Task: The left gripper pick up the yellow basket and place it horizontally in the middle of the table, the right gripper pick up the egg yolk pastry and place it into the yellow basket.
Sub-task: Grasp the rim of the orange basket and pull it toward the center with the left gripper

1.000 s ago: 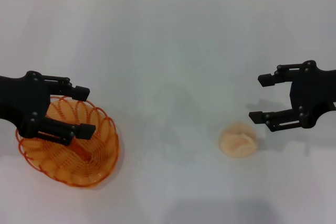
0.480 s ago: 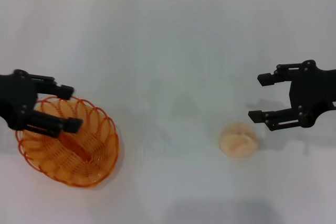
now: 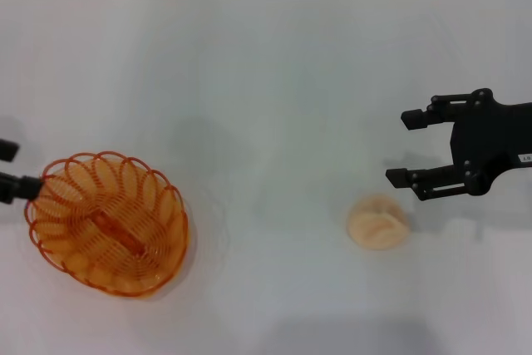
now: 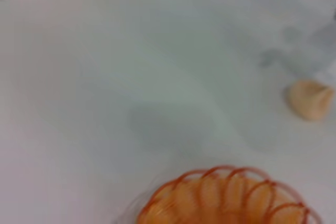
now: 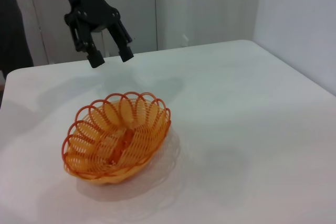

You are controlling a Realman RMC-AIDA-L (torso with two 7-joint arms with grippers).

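Yellow basket (image 3: 108, 224) sits just beside the open left gripper (image 5: 109, 55) fingers (image 5: 96, 59).

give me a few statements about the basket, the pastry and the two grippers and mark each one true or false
1. The egg yolk pastry lies in the yellow basket. False: it sits on the table, well apart from the basket.
2. The left gripper holds the basket. False: it hangs open above the table beyond it, holding nothing.
3. The right gripper is open, close by the pastry. True.
4. The basket stands upright on the table. True.
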